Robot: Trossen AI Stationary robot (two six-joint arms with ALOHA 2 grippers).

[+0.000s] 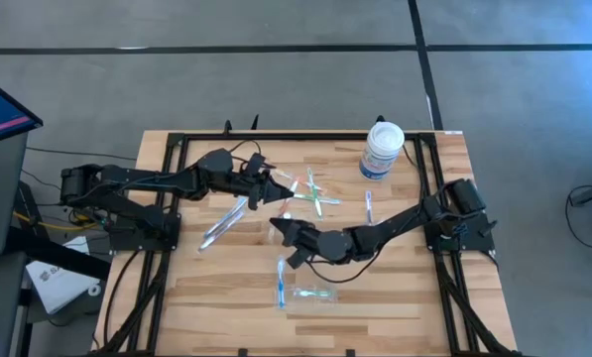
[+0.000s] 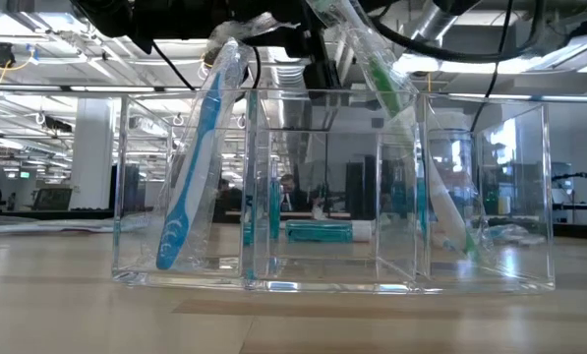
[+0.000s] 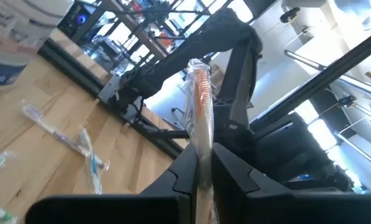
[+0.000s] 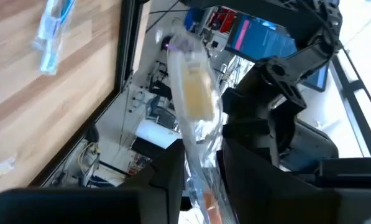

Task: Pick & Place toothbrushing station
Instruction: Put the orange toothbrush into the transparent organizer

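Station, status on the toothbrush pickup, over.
Left hand shut on clear-wrapped orange-bristled toothbrush. Right hand close by, mid-table. Nothing seen in the way.
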